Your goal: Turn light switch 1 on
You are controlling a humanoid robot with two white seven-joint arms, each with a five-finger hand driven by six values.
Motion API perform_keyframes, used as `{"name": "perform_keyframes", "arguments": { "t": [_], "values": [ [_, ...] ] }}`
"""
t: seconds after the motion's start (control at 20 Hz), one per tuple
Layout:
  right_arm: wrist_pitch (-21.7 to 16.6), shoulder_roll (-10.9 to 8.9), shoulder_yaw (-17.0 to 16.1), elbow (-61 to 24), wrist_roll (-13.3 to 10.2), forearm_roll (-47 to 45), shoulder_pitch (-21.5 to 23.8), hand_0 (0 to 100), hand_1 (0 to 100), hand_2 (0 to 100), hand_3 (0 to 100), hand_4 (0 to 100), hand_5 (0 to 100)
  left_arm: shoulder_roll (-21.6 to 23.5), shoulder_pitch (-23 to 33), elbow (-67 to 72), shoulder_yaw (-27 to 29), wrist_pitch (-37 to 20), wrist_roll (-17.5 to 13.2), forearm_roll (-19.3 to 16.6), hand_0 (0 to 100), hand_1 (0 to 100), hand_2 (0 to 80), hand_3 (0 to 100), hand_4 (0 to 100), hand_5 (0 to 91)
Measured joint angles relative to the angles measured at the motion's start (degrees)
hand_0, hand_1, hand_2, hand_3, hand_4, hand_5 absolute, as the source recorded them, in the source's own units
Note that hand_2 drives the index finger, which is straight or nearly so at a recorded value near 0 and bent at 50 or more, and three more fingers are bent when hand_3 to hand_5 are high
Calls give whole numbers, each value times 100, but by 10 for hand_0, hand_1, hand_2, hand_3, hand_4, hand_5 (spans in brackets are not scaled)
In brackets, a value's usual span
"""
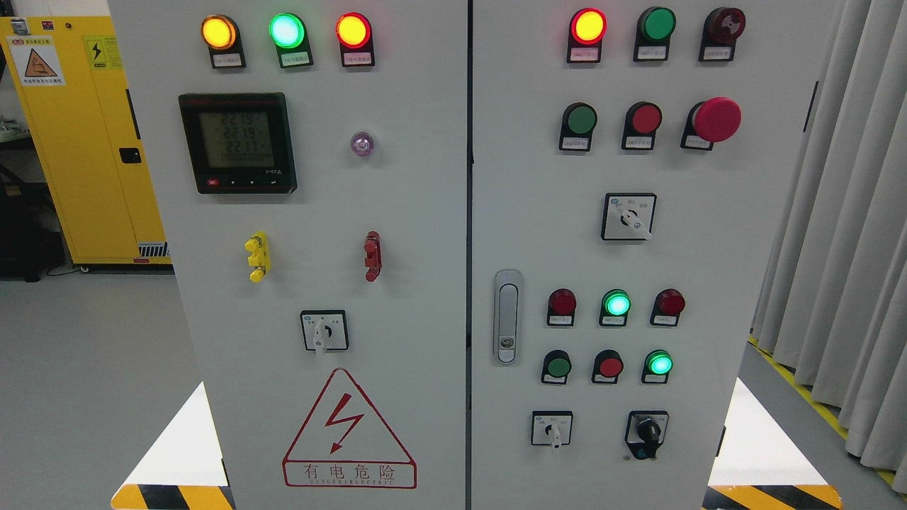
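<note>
Four rotary switches show on the grey cabinet (425, 283), and the labels are too small to tell which is switch 1. Neither robot hand nor arm is in the head view, so I cannot tell whether the fingers are released, clenched or grasping, and no place can be given relative to them.

On the left door, the white selector (324, 331) sits below the yellow terminal (258, 256) and red terminal (372, 256), just above the red warning triangle (348, 432). Its handle has its long axis upright, with the tip pointing straight down.

On the right door, the upper selector (628, 217) lies below the red mushroom button (716, 120). Its handle is tilted, pointing down and to the right. The lower white selector (551, 428) sits under the door latch (507, 316) and slightly to its right, with its handle near upright and its tip down. Just beside it, the black knob (646, 433) also stands roughly upright.

Several indicator lamps glow: amber, green and red along the top left, and a lit green lamp (616, 303) above another (660, 364) on the right door.
</note>
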Motion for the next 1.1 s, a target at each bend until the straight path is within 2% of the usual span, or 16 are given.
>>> {"name": "perform_keyframes", "arguments": {
  "t": [0.1, 0.15, 0.2, 0.25, 0.3, 0.35, 0.4, 0.45, 0.5, 0.6, 0.7, 0.75, 0.8, 0.9, 1.1],
  "values": [
    [0, 0, 0, 0, 11, 0, 0, 0, 500, 40, 0, 0, 0, 69, 230, -593, 11, -35, 19, 0, 294, 134, 0, 0, 0, 0],
    [0, 0, 0, 0, 14, 0, 0, 0, 500, 40, 0, 0, 0, 106, 359, -959, 38, -70, 23, 0, 294, 138, 0, 95, 108, 0],
    [0, 0, 0, 0, 20, 0, 0, 0, 500, 40, 0, 0, 0, 143, 486, -1321, 74, -99, 25, 0, 298, 148, 0, 230, 234, 0],
    [0, 0, 0, 0, 23, 0, 0, 0, 500, 40, 0, 0, 0, 175, 605, -1717, 121, -117, 29, 0, 303, 153, 0, 267, 317, 0],
    [0, 0, 0, 0, 24, 0, 0, 0, 500, 40, 0, 0, 0, 202, 705, -2096, 176, -140, 31, 0, 307, 156, 0, 305, 345, 11],
    [0, 0, 0, 0, 25, 0, 0, 0, 500, 40, 0, 0, 0, 226, 801, -2480, 228, -168, 36, 0, 323, 166, 4, 343, 389, 88],
    [0, 0, 0, 0, 27, 0, 0, 0, 500, 40, 0, 0, 0, 247, 882, -2869, 284, -189, 38, 0, 339, 189, 106, 415, 452, 190],
    [0, 0, 0, 0, 27, 0, 0, 0, 500, 40, 0, 0, 0, 265, 947, -3261, 347, -216, 48, 0, 342, 194, 106, 414, 453, 191],
    [0, 0, 0, 0, 27, 0, 0, 0, 500, 40, 0, 0, 0, 281, 1007, -3615, 406, -239, 55, 0, 364, 242, 169, 474, 518, 270],
    [0, 0, 0, 0, 29, 0, 0, 0, 500, 40, 0, 0, 0, 321, 1105, -4318, 516, -297, 34, 0, 388, 290, 225, 553, 616, 391],
    [0, 0, 0, 0, 28, 0, 0, 0, 500, 40, 0, 0, 0, 370, 1175, -4939, 597, -316, 7, 0, 398, 352, 339, 664, 710, 541],
    [0, 0, 0, 0, 29, 0, 0, 0, 500, 40, 0, 0, 0, 398, 1204, -5249, 636, -323, 3, 0, 398, 352, 339, 664, 710, 541],
    [0, 0, 0, 0, 29, 0, 0, 0, 500, 40, 0, 0, 0, 423, 1230, -5547, 671, -331, -1, 0, 362, 406, 379, 691, 761, 618],
    [0, 0, 0, 0, 30, 0, 0, 0, 500, 40, 0, 0, 0, 463, 1250, -6126, 730, -335, 10, 0, 312, 436, 413, 701, 788, 661],
    [0, 0, 0, 0, 30, 0, 0, 0, 500, 40, 0, 0, 0, 490, 1024, -7026, 710, -319, 410, 0, 223, 522, 474, 756, 845, 787]
  ]
}}
